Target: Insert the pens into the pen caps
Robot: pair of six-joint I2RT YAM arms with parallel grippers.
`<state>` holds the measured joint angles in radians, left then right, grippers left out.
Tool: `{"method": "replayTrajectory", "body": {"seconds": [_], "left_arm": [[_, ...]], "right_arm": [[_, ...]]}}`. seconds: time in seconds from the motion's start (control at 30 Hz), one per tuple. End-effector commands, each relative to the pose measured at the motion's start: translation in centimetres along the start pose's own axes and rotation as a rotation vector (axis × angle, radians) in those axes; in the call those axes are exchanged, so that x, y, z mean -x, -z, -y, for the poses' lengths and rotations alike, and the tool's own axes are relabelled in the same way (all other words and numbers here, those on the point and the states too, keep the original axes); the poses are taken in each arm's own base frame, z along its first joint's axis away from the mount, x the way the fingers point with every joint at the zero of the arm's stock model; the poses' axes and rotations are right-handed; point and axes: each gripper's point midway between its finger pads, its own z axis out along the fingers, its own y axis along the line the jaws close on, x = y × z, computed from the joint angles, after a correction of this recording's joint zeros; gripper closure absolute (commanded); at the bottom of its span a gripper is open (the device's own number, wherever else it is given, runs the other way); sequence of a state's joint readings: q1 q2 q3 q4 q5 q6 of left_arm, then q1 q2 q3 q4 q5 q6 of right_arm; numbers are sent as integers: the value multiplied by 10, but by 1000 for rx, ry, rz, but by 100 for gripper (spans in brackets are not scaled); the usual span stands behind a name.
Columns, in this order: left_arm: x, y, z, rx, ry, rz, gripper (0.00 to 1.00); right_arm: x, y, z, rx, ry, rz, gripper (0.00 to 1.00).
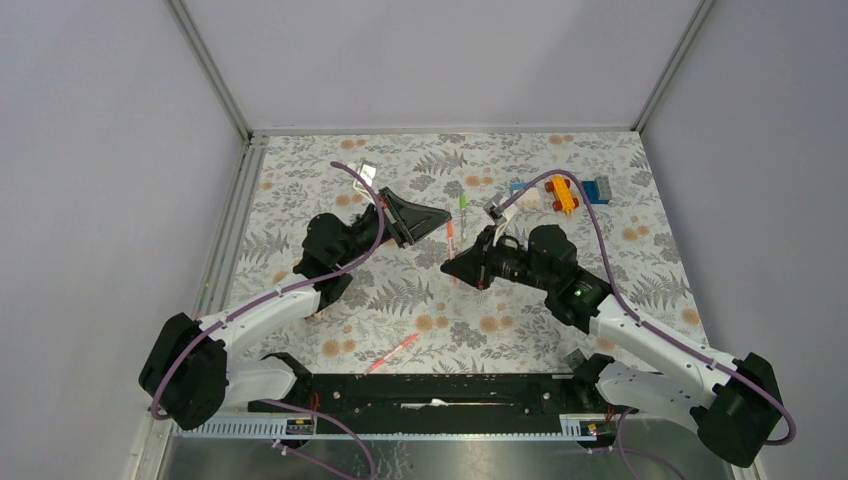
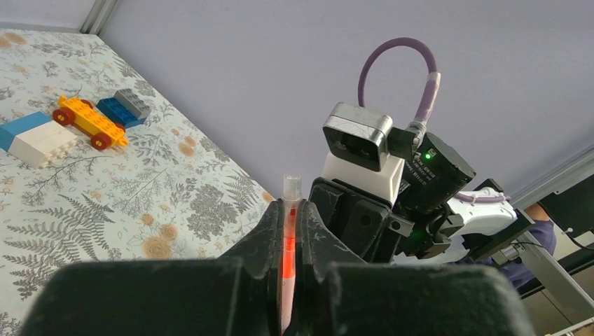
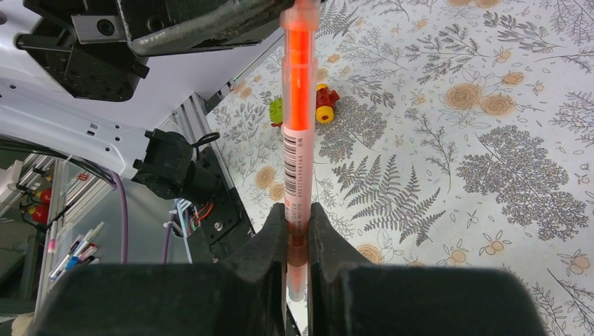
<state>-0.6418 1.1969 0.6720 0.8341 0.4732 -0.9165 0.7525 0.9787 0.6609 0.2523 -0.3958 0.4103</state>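
A pink-orange pen (image 1: 451, 243) spans the gap between my two grippers above the middle of the table. My left gripper (image 1: 443, 216) is shut on its far end. In the left wrist view the pen (image 2: 288, 238) sits between the jaws of that gripper (image 2: 290, 210), with a clear tip sticking out. My right gripper (image 1: 447, 266) is shut on the near end. In the right wrist view the barcoded pen (image 3: 300, 105) rises from my right gripper (image 3: 298, 224) toward the left one (image 3: 203, 24). Whether a pen cap sits on either end I cannot tell. A green pen lies just beyond. Another pink pen (image 1: 393, 352) lies near the front.
Toy blocks (image 1: 560, 192) in white, blue, yellow and grey stand at the back right, also seen in the left wrist view (image 2: 87, 120). A small red-yellow toy (image 3: 323, 103) with a green piece beside it lies by the left rail. Grey walls enclose the floral table (image 1: 620, 270).
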Motion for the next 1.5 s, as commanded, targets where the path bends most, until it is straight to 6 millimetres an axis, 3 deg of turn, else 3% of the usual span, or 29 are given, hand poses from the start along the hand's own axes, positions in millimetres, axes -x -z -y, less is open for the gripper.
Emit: {"method": "replayTrajectory", "body": {"seconds": [0.0, 0.37, 0.57, 0.7, 0.83, 1.0, 1.07, 1.2, 1.47], "left_arm": [[2, 4, 17, -60, -38, 7, 100], [-4, 2, 6, 1, -27, -19, 97], [-12, 3, -1, 24, -27, -43, 94], [-12, 3, 1, 24, -32, -52, 81], [0, 0, 9, 21, -53, -27, 63], [12, -7, 20, -1, -94, -22, 50], [13, -10, 22, -11, -98, -28, 49], [8, -11, 19, -9, -93, -45, 60], [-11, -6, -1, 45, -82, -86, 63]], "right_arm": [[45, -3, -12, -1, 72, 115, 100], [61, -8, 9, -126, 94, 137, 100], [72, -12, 9, -136, 103, 160, 100], [69, -13, 11, -137, 115, 155, 100], [60, -12, 12, -127, 120, 138, 100], [49, -10, 12, -112, 120, 116, 100], [46, -10, 13, -110, 119, 109, 100], [47, -8, 11, -106, 122, 115, 100], [48, -10, 7, -82, 125, 108, 100]]}}
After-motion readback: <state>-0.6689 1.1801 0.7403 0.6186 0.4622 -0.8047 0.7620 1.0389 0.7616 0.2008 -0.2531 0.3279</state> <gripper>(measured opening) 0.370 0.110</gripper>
